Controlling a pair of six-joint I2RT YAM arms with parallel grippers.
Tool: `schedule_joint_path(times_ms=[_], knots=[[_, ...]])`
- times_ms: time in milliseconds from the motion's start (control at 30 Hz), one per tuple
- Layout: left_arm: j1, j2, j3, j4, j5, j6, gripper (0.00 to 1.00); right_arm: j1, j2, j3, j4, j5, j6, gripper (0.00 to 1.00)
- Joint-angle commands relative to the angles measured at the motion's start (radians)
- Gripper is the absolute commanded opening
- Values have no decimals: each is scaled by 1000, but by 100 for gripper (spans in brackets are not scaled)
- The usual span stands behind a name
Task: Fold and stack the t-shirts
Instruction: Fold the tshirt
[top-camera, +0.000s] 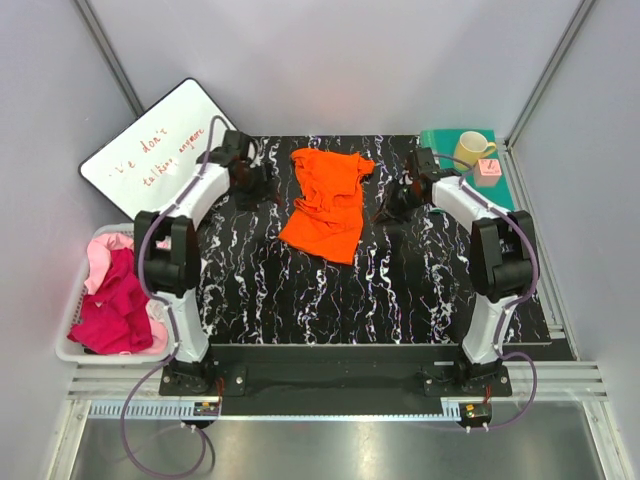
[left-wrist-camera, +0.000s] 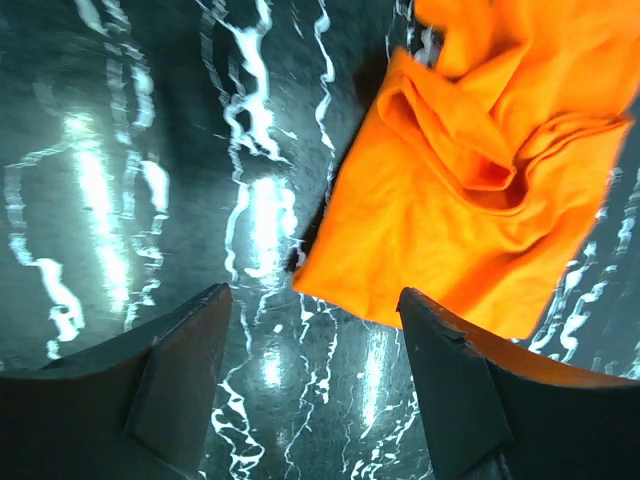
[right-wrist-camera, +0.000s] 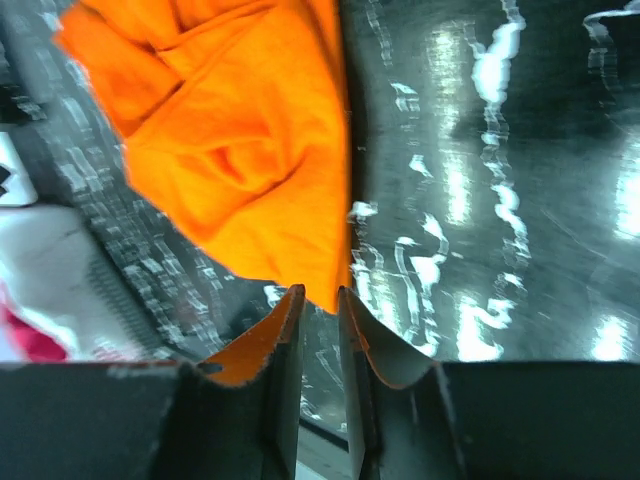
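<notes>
The crumpled bright orange cloth t-shirt lies near the black marbled desk's far edge. The left claw hangs released beside it; the right claw, clenched to a slit, is at its hem.

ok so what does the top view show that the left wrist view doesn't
Only the top view: the whiteboard, the basket of pink shirts, the mug on the mat, and the left arm and right arm whole.
Only the left wrist view: its own fingers, spread apart, and the orange shirt creases up close.
Both: the orange shirt, crumpled on the black marbled table.
</notes>
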Motion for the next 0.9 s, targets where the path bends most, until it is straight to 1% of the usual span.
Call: schedule_joint_path(times_ms=[0, 133, 200, 300, 333, 467, 600, 733, 767, 833, 867], knots=[[46, -13, -83, 77, 132, -7, 73, 14, 1, -91, 196, -188, 114, 28], [88, 41, -105, 118, 232, -35, 72, 14, 48, -154, 328, -274, 227, 33], [97, 64, -100, 135, 273, -39, 72, 14, 59, -176, 383, -311, 254, 36], [100, 101, -76, 138, 302, -45, 73, 12, 84, -185, 403, -329, 277, 42], [100, 120, -65, 138, 311, -50, 73, 12, 97, -190, 406, -337, 284, 46], [100, 156, -47, 140, 322, -59, 73, 14, 125, -202, 412, -351, 295, 47], [95, 193, -41, 138, 339, -53, 73, 14, 142, -229, 414, -348, 295, 50], [75, 214, -48, 137, 338, -44, 66, 14, 154, -255, 412, -357, 294, 50], [69, 219, -50, 135, 335, -44, 61, 14, 153, -260, 411, -358, 294, 50], [52, 226, -59, 134, 336, -46, 56, 14, 143, -275, 411, -360, 294, 50], [42, 228, -64, 134, 336, -44, 49, 14, 140, -282, 411, -360, 292, 50]])
